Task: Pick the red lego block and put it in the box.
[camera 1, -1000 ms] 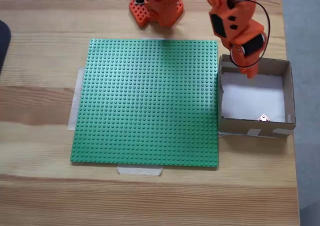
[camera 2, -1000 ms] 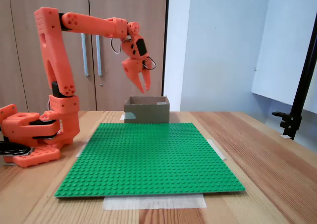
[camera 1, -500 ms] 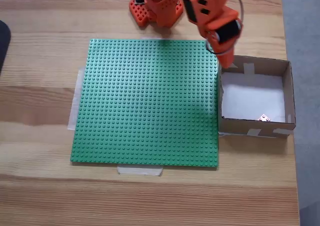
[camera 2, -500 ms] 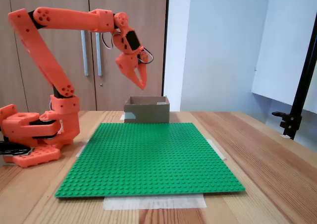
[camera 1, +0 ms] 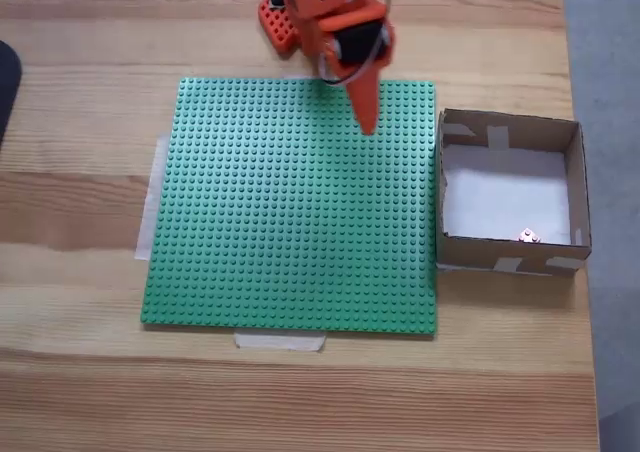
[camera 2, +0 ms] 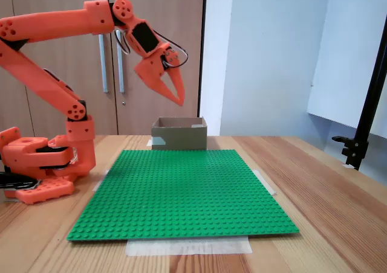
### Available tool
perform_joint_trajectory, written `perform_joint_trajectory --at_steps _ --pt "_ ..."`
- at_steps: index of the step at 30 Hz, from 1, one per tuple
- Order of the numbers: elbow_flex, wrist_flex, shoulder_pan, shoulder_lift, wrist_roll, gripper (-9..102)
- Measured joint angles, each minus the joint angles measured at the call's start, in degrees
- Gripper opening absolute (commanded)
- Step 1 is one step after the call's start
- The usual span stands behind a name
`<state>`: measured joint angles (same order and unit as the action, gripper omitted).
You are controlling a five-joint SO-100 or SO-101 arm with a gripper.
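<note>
The green plate [camera 2: 181, 191] lies nearest on the worktop [camera 2: 314, 182], with the box [camera 2: 179, 134] behind it. A small reddish speck, the red lego block [camera 1: 527, 236], sits inside against one wall, too small to tell its long axis. The orange arm [camera 2: 60, 28] holds its jaws, pressed together and empty, above the plate's far part.

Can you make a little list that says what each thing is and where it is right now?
arm: orange, base at the far edge of the table, reaching out above the green plate
gripper: raised in the air, fingers close together, nothing seen between them
green plate: flat on the table, taped down, no brick seen on it
box: brown cardboard, touching the plate's right edge in the top-down fixed view
inside the box: white bottom with one small reddish thing near the front wall, the red block
red block: inside the box, near the front wall
</note>
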<state>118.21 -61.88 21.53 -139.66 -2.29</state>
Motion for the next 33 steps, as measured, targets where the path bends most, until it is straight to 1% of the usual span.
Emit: perform_joint_trajectory --at_steps 9,12,15,23,27,33 --pt "9.4 5.8 -6.2 -9.2 -0.2 -1" --pt "14.0 7.3 -9.6 -11.9 -0.2 -1" --pt "17.1 8.8 -10.7 -14.2 -0.2 -1" --pt "25.0 13.5 -16.4 -14.8 -0.2 -1" --pt "27.9 14.6 -16.8 -14.9 -0.2 -1" --pt "33.6 15.6 -17.2 -20.6 -0.4 -1"
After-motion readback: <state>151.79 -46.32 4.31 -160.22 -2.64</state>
